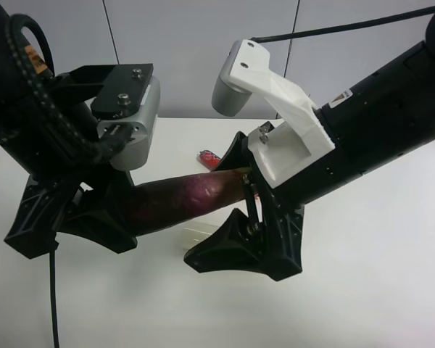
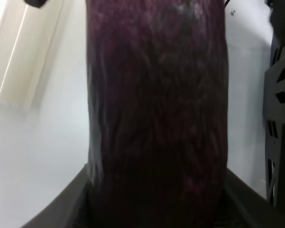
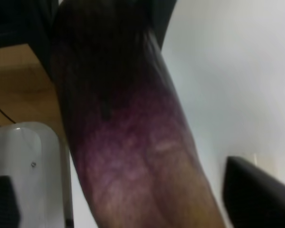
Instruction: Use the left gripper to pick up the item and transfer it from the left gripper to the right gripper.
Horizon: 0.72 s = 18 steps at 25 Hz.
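The dark purple eggplant hangs level above the white table, between the two grippers. The left gripper, with the grey-silver block, is at the exterior high view's left and is shut on the eggplant's dark end; in the left wrist view the eggplant fills the space between its fingers. The right gripper, with the white housing, is open, one finger above and one below the eggplant's paler end. In the right wrist view the eggplant is very close, and one black finger stands apart from it.
A red patterned sausage lies on the white table behind the eggplant. A pale candle lies on the table under the eggplant and also shows in the left wrist view. Both arms crowd the middle.
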Tool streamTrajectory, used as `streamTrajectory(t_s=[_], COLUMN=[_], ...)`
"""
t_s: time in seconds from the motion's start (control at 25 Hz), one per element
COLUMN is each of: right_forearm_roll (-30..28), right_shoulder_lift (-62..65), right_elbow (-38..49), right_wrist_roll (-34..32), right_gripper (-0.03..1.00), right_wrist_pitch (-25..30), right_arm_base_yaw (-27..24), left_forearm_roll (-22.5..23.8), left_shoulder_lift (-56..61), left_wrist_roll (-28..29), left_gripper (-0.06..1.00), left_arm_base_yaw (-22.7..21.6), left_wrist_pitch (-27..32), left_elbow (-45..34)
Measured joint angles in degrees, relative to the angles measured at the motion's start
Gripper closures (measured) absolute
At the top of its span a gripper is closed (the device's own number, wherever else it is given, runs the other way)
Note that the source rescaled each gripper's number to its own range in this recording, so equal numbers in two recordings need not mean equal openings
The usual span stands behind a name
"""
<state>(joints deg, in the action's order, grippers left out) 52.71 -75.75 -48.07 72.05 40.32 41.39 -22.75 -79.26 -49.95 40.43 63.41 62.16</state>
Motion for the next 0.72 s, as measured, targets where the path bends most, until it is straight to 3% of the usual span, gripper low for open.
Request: streamTrajectory(t_s=[0.16, 0.52, 0.56, 0.6, 0.68, 0.72], right_forearm_roll=[1.7, 2.2, 2.2, 2.6, 3.0, 3.0], right_shoulder_lift=[0.0, 0.0, 0.0, 0.0, 0.0, 0.0], right_elbow=[0.0, 0.0, 0.0, 0.0, 0.0, 0.0], right_wrist_roll=[0.3, 1.0, 1.0, 0.8, 0.8, 0.7], right_gripper=[0.91, 0.92, 0.93, 0.97, 0.97, 0.97], right_wrist_pitch=[-0.4, 0.1, 0.1, -0.1, -0.7, -0.9], right_arm_base_yaw=[0.0, 0.0, 0.0, 0.0, 0.1, 0.1], left_forearm_roll=[0.4, 0.8, 1.1, 1.1, 1.1, 1.1], left_shoulder_lift=[0.0, 0.3, 0.3, 0.3, 0.3, 0.3], left_wrist_roll=[-0.9, -1.5, -1.1, 0.0, 1.4, 1.6], left_gripper=[0.94, 0.94, 0.88, 0.71, 0.27, 0.12], left_arm_base_yaw=[0.0, 0.0, 0.1, 0.1, 0.1, 0.1], left_wrist_pitch=[0.9, 1.1, 0.9, 0.3, -0.6, -0.7], left_elbow=[0.1, 0.1, 0.1, 0.1, 0.1, 0.1])
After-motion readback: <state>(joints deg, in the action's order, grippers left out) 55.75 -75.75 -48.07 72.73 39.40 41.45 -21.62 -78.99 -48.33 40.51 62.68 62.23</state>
